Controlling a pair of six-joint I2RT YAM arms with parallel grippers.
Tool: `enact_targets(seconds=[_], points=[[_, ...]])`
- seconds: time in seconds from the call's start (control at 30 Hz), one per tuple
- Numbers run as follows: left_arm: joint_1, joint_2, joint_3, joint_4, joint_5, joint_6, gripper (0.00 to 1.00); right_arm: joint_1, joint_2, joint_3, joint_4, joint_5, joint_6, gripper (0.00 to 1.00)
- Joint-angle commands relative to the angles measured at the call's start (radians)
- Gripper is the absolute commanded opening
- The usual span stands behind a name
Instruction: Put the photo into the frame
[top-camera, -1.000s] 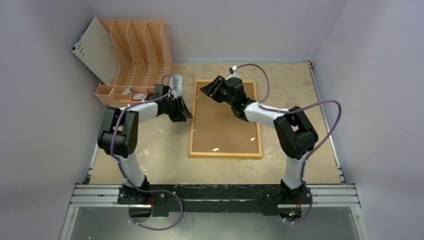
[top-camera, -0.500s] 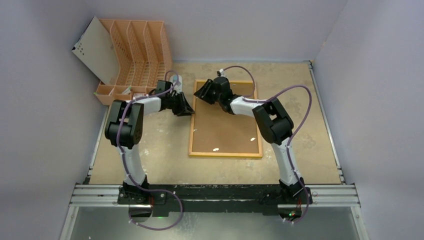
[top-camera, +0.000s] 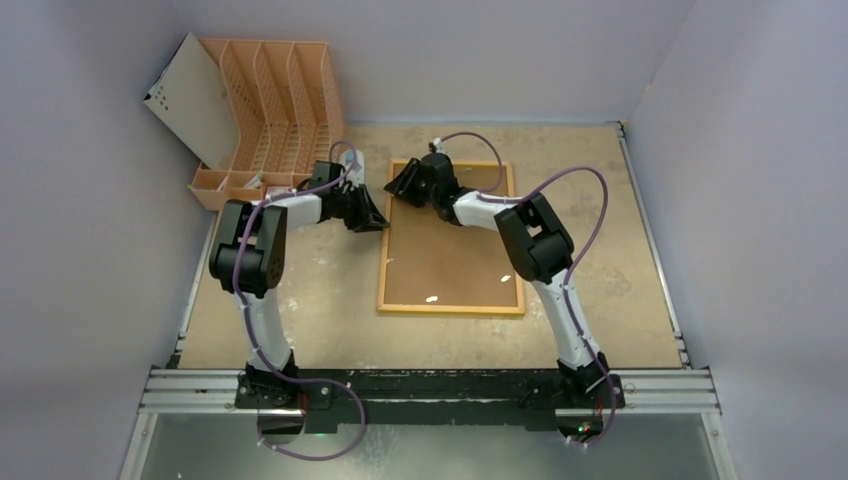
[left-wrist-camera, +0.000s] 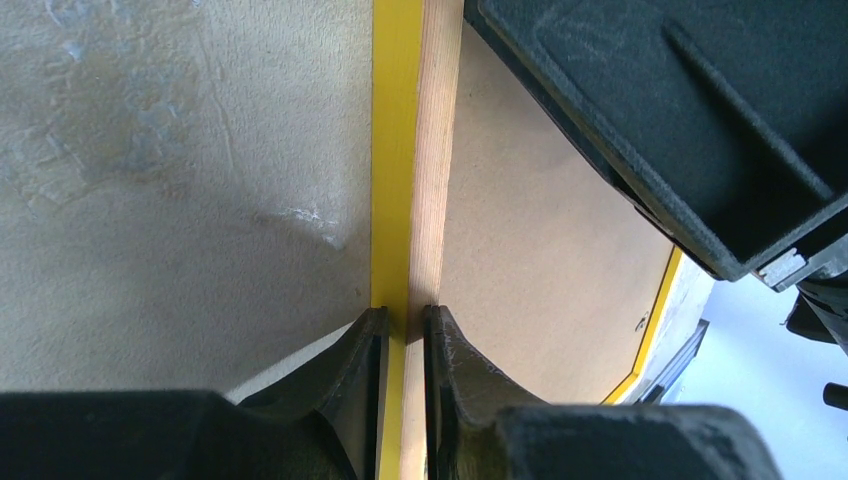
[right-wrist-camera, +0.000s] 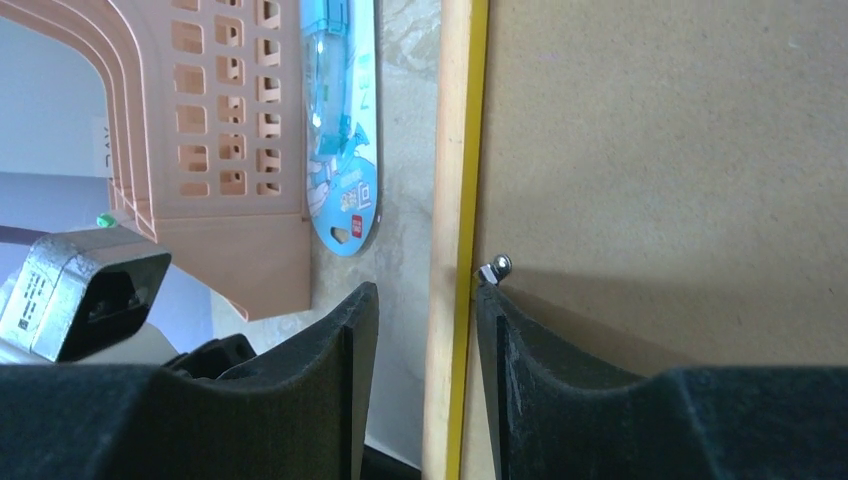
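Yellow and pale wood are running straight up between the fingers of my left pincer (left-wrist-camera: 405, 320), which is clamping the left rail of the frame (left-wrist-camera: 395, 150) from both sides. My right pincer (right-wrist-camera: 425, 300) is straddling the same rail near the far corner, released. Its outer finger is standing off the wood and its inner one is sitting against the yellow strip, beside a small metal tab (right-wrist-camera: 495, 268).

I am seeing the frame lying flat mid-table, back upward, a brown backing board (top-camera: 450, 250) filling it. My right pincer's body is hanging over that board, close to my left one. Just outside the rail a blue packet (right-wrist-camera: 340, 120) is lying, with an orange slotted rack (right-wrist-camera: 230, 130) beyond it, crowding that side. Tan tabletop (top-camera: 330, 300) is stretching wider along the frame's near and right sides, before the walls.
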Motion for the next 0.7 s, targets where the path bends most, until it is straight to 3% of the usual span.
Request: enact_targets(seconds=[0.0, 0.53, 0.67], points=[[-0.012, 0.055, -0.042, -0.056, -0.023, 0.023, 0.14, -0.006, 0.034, 0.056, -0.007, 0.005, -0.011, 0.44], [-0.012, 0.039, -0.057, -0.046, -0.019, 0.008, 0.13, -0.015, 0.050, 0.062, 0.007, 0.044, 0.011, 0.44], [-0.012, 0.032, -0.051, -0.056, -0.041, 0.015, 0.13, -0.017, -0.027, -0.031, 0.100, 0.031, -0.024, 0.47]])
